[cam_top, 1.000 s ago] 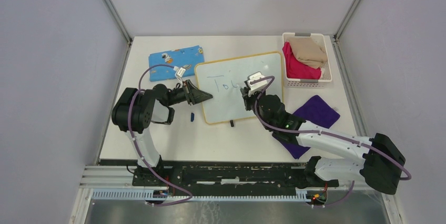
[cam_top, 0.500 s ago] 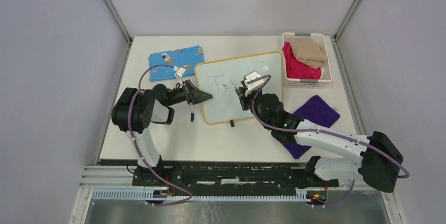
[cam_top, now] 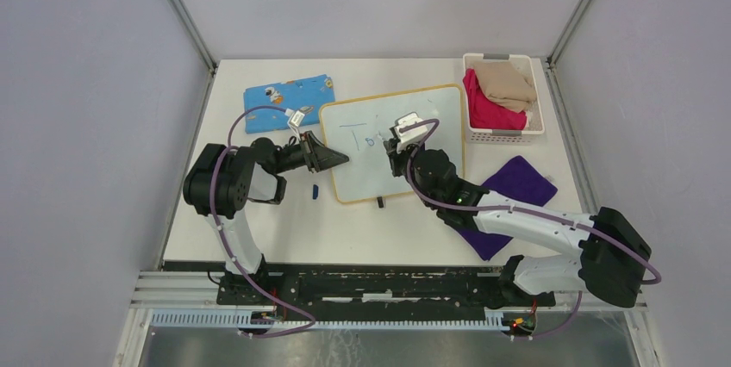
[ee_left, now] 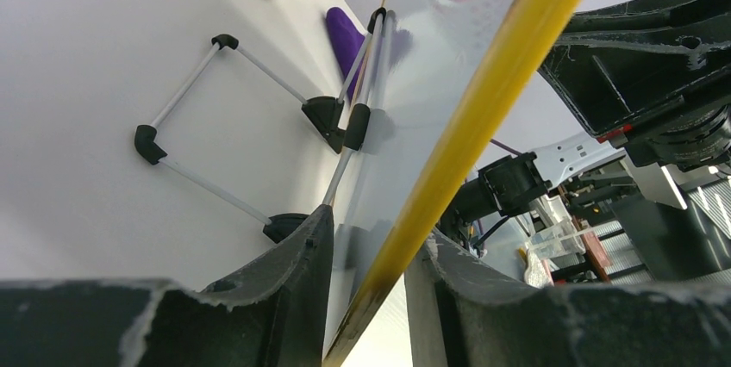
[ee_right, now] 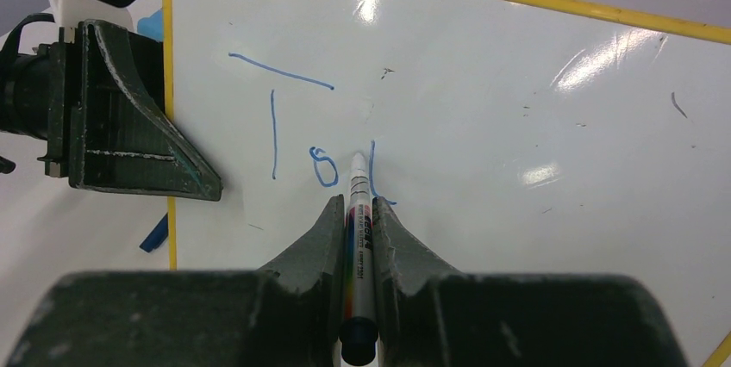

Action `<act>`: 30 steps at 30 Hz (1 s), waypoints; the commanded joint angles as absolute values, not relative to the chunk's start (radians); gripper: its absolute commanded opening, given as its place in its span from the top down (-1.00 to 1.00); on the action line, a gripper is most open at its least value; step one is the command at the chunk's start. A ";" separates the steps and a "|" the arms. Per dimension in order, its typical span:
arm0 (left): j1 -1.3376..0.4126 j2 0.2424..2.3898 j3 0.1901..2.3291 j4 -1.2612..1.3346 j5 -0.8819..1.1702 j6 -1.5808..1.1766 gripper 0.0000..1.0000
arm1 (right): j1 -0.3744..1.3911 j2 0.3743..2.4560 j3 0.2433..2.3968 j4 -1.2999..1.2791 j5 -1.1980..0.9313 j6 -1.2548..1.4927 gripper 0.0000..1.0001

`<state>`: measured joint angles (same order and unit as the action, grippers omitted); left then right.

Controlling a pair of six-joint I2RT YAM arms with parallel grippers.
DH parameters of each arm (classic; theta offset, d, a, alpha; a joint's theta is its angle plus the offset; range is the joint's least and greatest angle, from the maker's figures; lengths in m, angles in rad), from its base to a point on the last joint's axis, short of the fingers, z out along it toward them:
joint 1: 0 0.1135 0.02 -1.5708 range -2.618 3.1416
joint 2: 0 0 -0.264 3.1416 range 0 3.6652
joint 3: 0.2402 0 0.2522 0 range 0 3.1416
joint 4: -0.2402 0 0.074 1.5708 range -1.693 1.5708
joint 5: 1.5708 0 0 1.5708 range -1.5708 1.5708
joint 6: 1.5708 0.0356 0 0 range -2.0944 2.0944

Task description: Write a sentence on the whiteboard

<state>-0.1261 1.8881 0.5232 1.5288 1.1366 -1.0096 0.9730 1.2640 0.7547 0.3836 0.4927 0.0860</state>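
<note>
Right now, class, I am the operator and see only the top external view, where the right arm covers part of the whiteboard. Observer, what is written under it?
Observer: The right wrist view shows a blue T and an o on the whiteboard, then a short upright stroke just right of the o.
Operator: Is the marker on the board?
Observer: The right gripper is shut on the marker, and its tip appears to touch the board beside that stroke.
Operator: And the left gripper?
Observer: In the left wrist view the left gripper clamps the board's yellow rim, one finger on each side.
</note>
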 commanded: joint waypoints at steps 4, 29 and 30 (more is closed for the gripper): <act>-0.129 1.892 0.526 1.737 1.166 -1.037 0.20 | 0.975 1.287 0.810 0.417 0.538 0.098 1.00; -0.129 1.898 0.528 1.737 1.170 -1.038 0.65 | 0.966 1.247 0.762 0.391 0.613 0.088 1.00; -0.130 1.899 0.528 1.737 1.170 -1.038 0.64 | 0.966 1.246 0.761 0.393 0.610 0.089 1.00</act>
<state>-0.1257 1.8889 0.5251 1.5322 1.1282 -1.0073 0.9718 1.2812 0.7635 0.3706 0.5865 0.0895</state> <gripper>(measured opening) 0.215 0.174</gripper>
